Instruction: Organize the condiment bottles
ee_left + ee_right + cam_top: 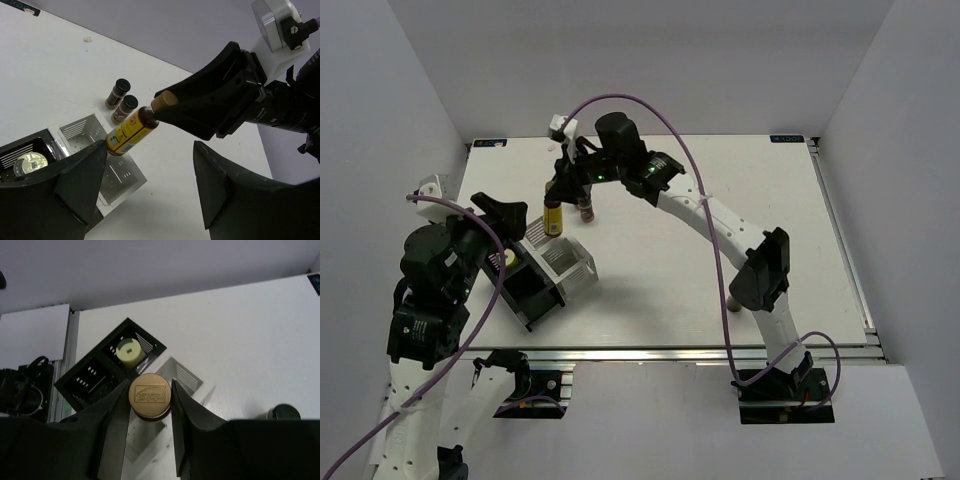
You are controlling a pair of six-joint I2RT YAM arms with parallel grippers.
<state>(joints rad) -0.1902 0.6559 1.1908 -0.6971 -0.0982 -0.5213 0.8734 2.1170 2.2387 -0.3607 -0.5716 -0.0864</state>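
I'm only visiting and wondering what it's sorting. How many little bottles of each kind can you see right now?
Dark brown bottles with black caps: 2
Yellow-label bottle, held in the right gripper: 1
Cream-white bottle, standing in the rack: 1
Small bottle, standing by the right arm: 1
Total in view: 5

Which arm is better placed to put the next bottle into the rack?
Right. The right pincer clamps the yellow-label bottle by its cap, close above the rack; the left pincer is open and empty.

Right arm (700, 215) stretches forward-left, jaws pinching a yellow-labelled bottle (553, 217); left arm (432, 258) folded, jaws apart.
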